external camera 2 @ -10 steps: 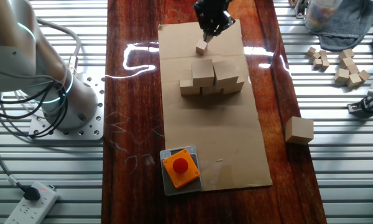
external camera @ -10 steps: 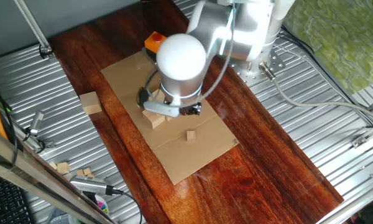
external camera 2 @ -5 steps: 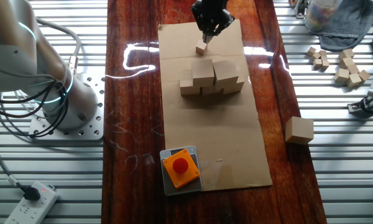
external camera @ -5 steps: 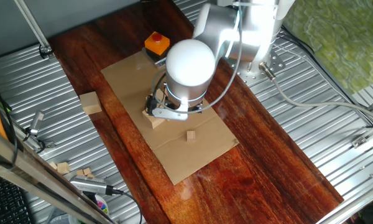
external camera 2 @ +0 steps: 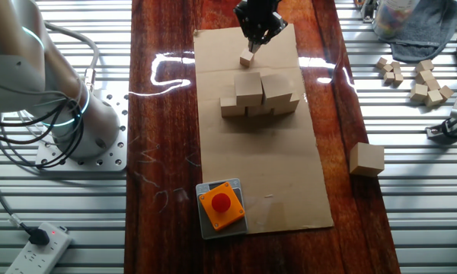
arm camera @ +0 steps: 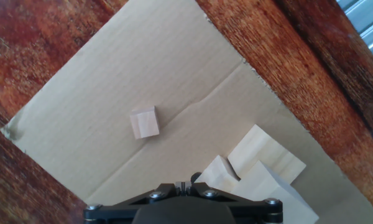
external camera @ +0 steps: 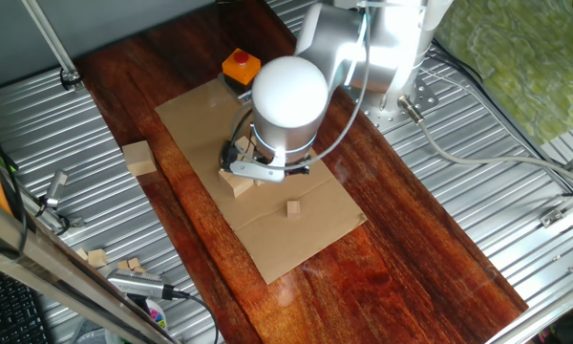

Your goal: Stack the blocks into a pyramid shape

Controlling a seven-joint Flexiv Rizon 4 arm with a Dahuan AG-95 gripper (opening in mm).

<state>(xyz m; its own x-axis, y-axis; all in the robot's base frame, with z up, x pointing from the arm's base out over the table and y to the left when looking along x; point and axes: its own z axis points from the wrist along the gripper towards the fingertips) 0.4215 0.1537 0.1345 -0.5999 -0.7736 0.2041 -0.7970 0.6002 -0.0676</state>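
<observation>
Nothing is moving now: pincer (external camera 2: pixel 257 34), state untellable, is hovering beside the blocks (external camera 2: pixel 259 95), pyramid lacking its top.

Dark wooden table (external camera 2: pixel 167 114), cardboard sheet (external camera 2: pixel 270 171), stray block (external camera 2: pixel 366 159) on it

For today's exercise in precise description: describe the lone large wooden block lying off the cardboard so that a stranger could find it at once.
Start from the cardboard sheet on the dark wooden table. Move off its long edge, away from the robot base, to the strip of bare wood beside the metal slats. The lone block lies there, as big as the stacked blocks, far larger than the small cubes on the slats.
</observation>
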